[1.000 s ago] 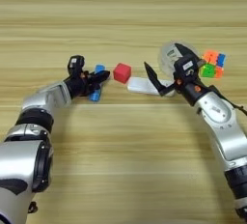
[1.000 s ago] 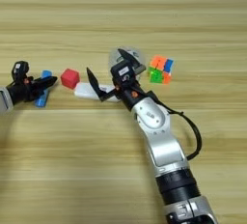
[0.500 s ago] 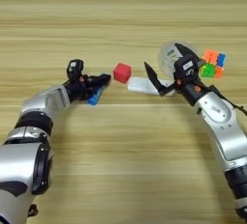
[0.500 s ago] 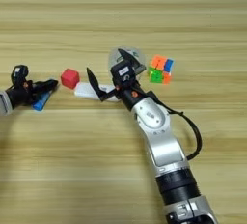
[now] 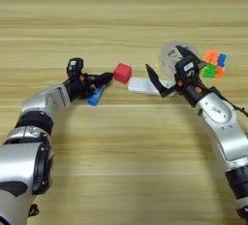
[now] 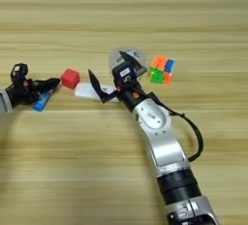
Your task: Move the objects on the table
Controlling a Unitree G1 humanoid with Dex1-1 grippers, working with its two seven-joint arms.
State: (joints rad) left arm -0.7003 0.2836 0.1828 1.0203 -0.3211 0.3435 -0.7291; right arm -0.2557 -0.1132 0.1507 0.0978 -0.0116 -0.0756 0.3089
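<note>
One each: red cube [image 5: 122, 72], blue tube [image 5: 96, 95], white bar [image 5: 144, 85], puzzle cube [image 5: 213, 64].
Bench [image 5: 124, 170]: bare wood toward every edge.
Left gripper [image 5: 97, 80]: over tube, tip beside red cube; cannot tell its fingers.
Right gripper [image 5: 167, 72]: spread above bar.

The left arm comes in from the lower left, bent at the elbow, with its forearm lying low over the table. The left gripper [image 5: 94, 79] points to the right, its two black fingers well apart. The right arm rises from the lower right, and the right gripper [image 5: 167, 71] has its fingers spread wide apart.
</note>
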